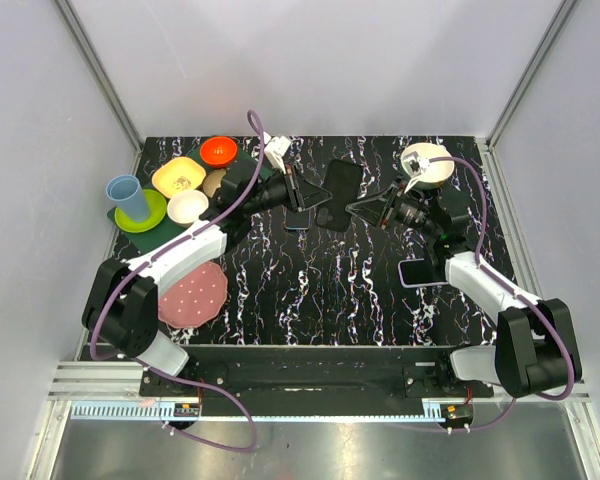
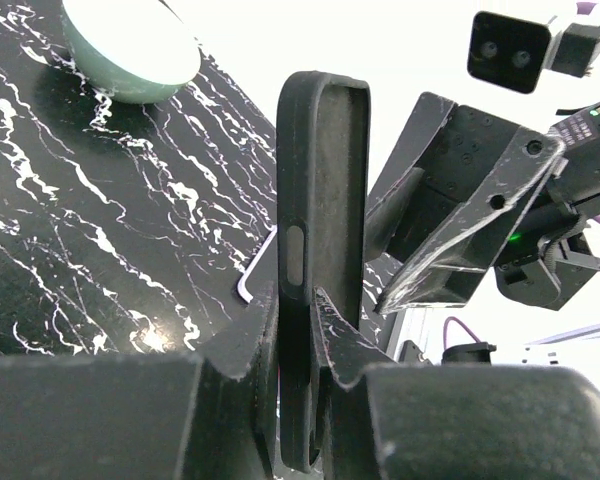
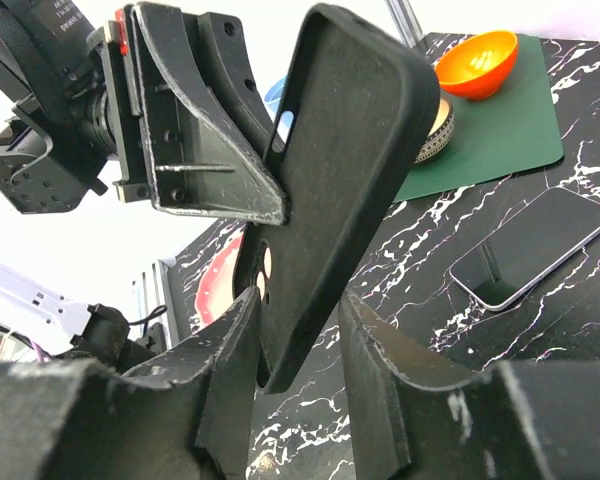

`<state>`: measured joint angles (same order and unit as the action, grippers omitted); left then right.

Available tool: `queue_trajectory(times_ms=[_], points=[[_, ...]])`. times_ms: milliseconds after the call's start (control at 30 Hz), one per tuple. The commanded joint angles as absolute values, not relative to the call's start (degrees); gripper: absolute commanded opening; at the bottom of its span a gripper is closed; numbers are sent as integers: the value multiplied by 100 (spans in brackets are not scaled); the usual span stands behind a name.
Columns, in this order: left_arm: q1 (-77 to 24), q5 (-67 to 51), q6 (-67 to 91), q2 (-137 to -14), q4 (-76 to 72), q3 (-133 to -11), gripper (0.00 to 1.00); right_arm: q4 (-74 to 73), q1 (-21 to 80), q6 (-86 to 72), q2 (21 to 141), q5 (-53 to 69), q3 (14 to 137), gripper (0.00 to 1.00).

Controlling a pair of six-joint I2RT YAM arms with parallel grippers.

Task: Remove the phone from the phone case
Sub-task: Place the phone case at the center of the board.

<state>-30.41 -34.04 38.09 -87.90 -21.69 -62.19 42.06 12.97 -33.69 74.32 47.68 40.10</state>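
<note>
Pinching phone case [image 2: 325, 180] roughly flat, long axis horiz., w/ left end effector [image 2: 298, 310]; straddling it w/ right end effector [image 3: 300, 310], part-open, not gripping; phone [image 3: 533, 247] flat on table [image 2: 80, 200], case's left-arm side.

Phone case [image 2: 320, 250] matt black, rubbery; phone [image 3: 535, 245] glossy glass; table [image 2: 80, 250] glossy black marble-look.

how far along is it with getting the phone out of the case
Looks done: the phone case is up in the air and its inside looks empty, and a phone lies bare on the table. In hand: the left tool is clamped on the case's edge; the right tool straddles it without gripping. Left: probably only setting the case down.
</note>
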Motion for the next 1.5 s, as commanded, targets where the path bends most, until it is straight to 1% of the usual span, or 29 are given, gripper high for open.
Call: queue_trajectory(times_ms=[0,67,167,267,333,533,600,633,733,767,800,867,900,967,1000,1033,1233,1367,1467], points=[[-3023,-3621,4060,-8675,-2874,-6179,8,4263,1389,-3155,7488,4896,4166,40],[-3023,-3621,4069,-8692,-2892,-6170,8,4254,1389,-3146,7497,4843,4166,36],[-3023,-3612,4043,-8727,-2865,-6170,8,4263,1397,-3155,7497,4755,4166,34],[-3023,-3647,4034,-8780,-2874,-6170,7,4350,1397,-3190,7497,4623,4140,35],[-3023,-3665,4025,-8806,-2865,-6179,7,4412,1389,-3234,7514,4588,4140,37],[-3023,-3639,3920,-8859,-2769,-6188,6,4491,1389,-3287,7524,4597,4140,37],[-3023,-3630,3902,-8868,-2760,-6152,6,4500,1397,-3270,7532,4605,4140,33],[-3023,-3630,3894,-8877,-2751,-6152,7,4500,1389,-3270,7524,4623,4148,20],[-3023,-3630,3885,-8894,-2742,-6161,15,4465,1397,-3217,7541,4650,4175,0],[-3023,-3665,3885,-8903,-2751,-6161,19,4430,1397,-3199,7541,4649,4201,0],[-3023,-3665,3893,-8903,-2760,-6170,32,4343,1397,-3156,7532,4641,4210,0],[-3023,-3674,3894,-8903,-2751,-6187,44,4272,1389,-3129,7524,4623,4254,0],[-3015,-3674,3859,-8886,-2742,-6196,61,4167,1397,-3085,7515,4606,4271,0],[-2989,-3656,3780,-8807,-2664,-6231,77,4035,1397,-3032,7497,4570,4341,0],[-2962,-3648,3710,-8781,-2620,-6240,84,3921,1389,-2980,7488,4536,4368,0],[-2927,-3630,3692,-8745,-2584,-6249,99,3842,1397,-2927,7471,4518,4394,0],[-2471,-3551,3358,-8412,-2374,-6240,99,2823,1380,-2365,7506,4175,4754,0],[-1936,-3498,2814,-8105,-1891,-6240,99,1962,1389,-1864,7699,3982,5228,0],[-1593,-3472,2069,-7894,-1418,-6223,99,1451,1380,-1565,7945,3763,5544,0]])
